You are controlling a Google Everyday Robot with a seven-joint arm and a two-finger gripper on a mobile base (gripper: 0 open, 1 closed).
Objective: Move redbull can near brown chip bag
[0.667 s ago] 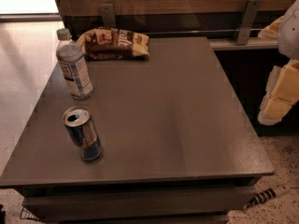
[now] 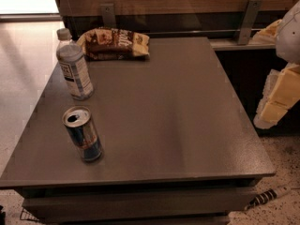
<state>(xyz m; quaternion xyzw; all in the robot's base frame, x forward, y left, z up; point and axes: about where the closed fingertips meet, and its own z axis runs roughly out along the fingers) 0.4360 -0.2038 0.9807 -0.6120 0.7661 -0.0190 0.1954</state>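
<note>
The redbull can [image 2: 83, 133] stands upright near the front left of the grey table [image 2: 178, 116], its opened silver top facing up. The brown chip bag [image 2: 114, 43] lies flat at the table's far left edge, against the wooden wall. My gripper [image 2: 277, 100] shows as cream and white parts at the right edge of the view, off the table's right side and far from the can. It holds nothing that I can see.
A clear water bottle [image 2: 74, 71] with a white cap stands between the can and the chip bag. A wooden wall with metal brackets [image 2: 248, 13] runs behind the table. A striped cable [image 2: 267, 197] lies on the speckled floor at front right.
</note>
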